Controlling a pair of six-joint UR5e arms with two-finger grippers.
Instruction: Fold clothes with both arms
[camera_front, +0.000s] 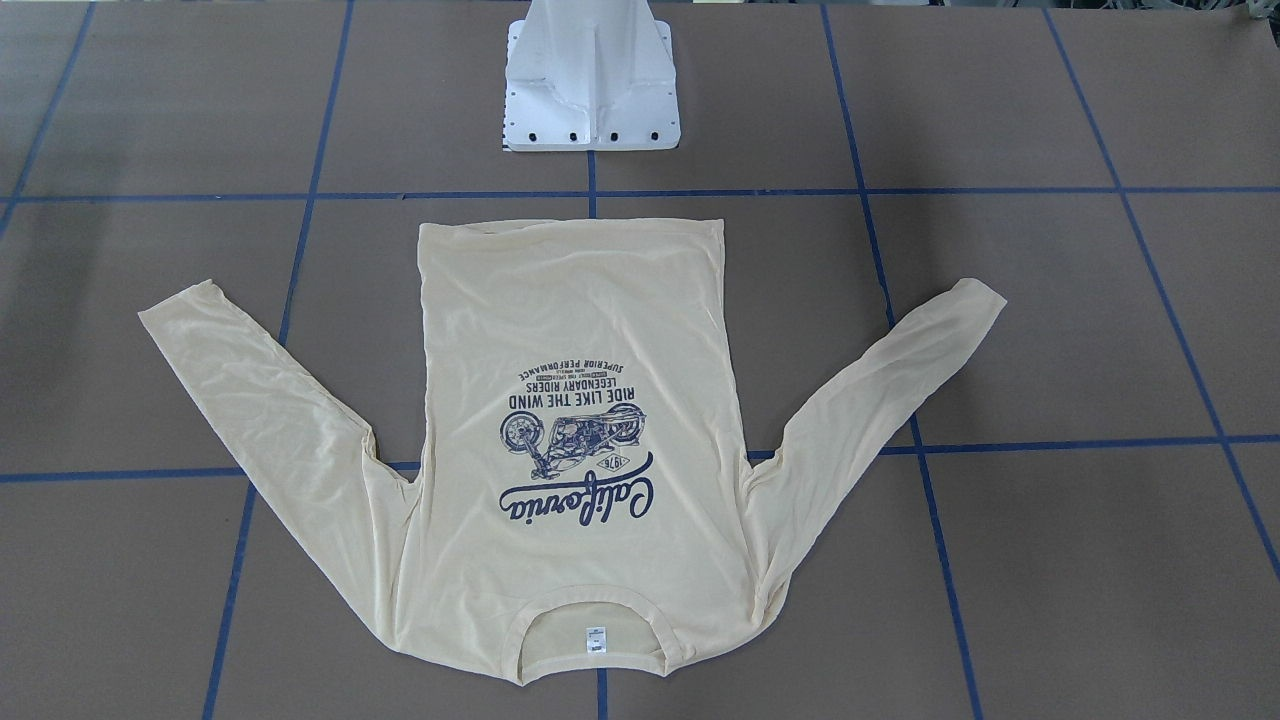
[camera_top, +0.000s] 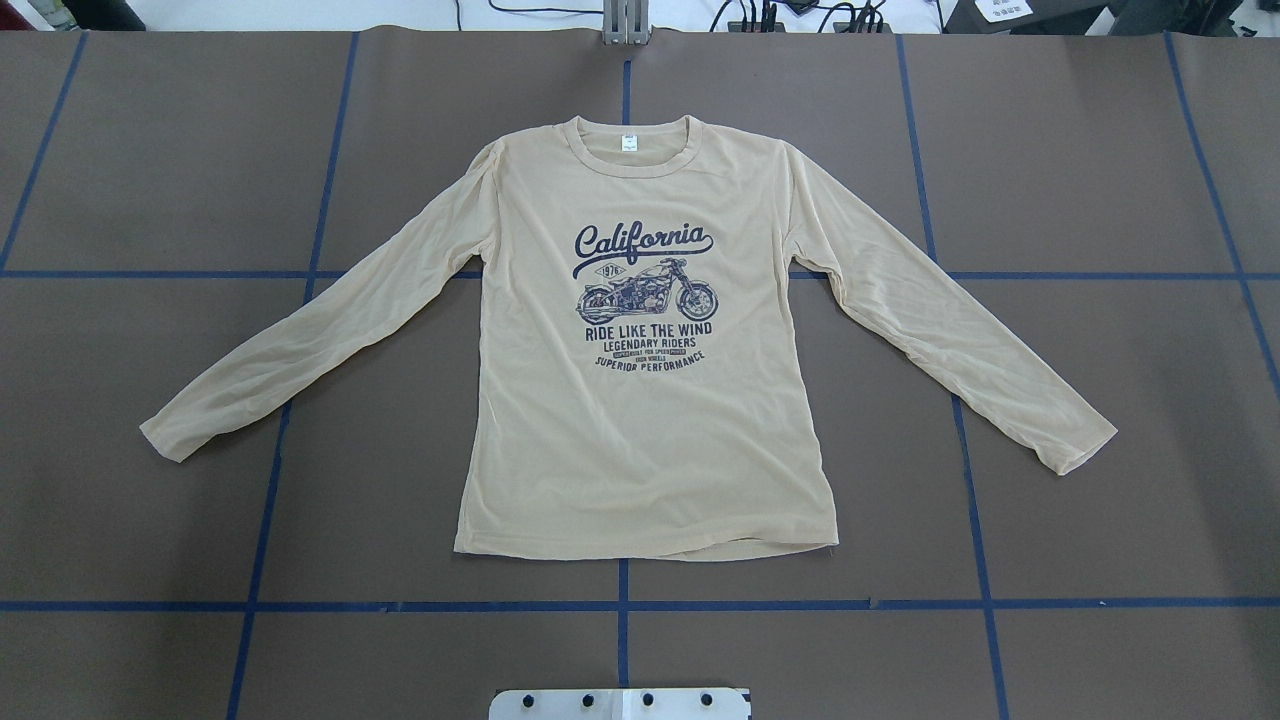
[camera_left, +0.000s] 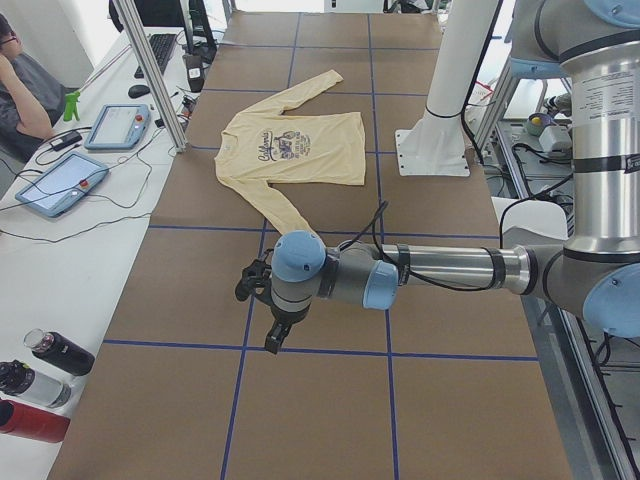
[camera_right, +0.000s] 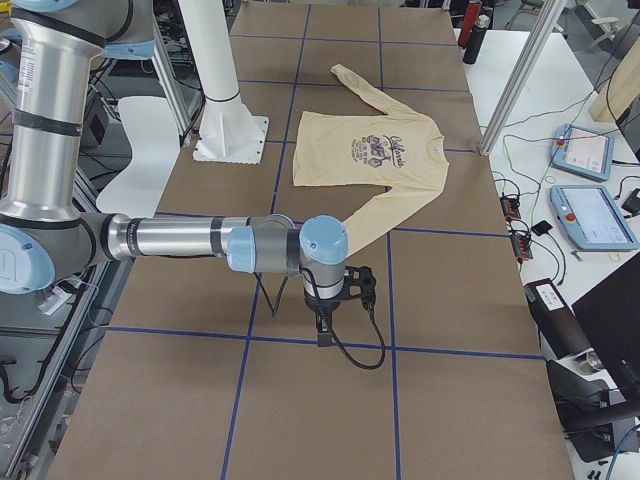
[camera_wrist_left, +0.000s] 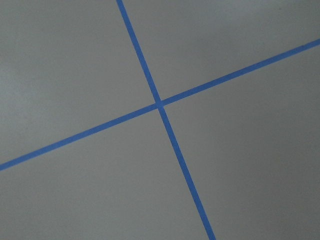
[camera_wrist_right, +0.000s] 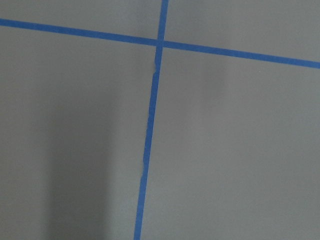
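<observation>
Hanging above the taped brown table (camera_left: 450, 400), the left gripper (camera_left: 272, 343) and right gripper (camera_right: 323, 338) are well apart from the shirt (camera_top: 640, 440). I cannot tell whether their fingers are parted. Beyond them, mid-table, the shirt lies flat, print up, sleeves spread.

Open brown tabletop (camera_top: 1100, 150) shows on all 4 sides of the flat shirt (camera_top: 640, 450), with the white pedestal base (camera_front: 592, 90) near its hem, a metal post (camera_top: 626, 20) beyond its collar, and the left arm (camera_left: 450, 268) and right arm (camera_right: 170, 238) stretched over the table's 2 ends, beyond the cuffs.
</observation>
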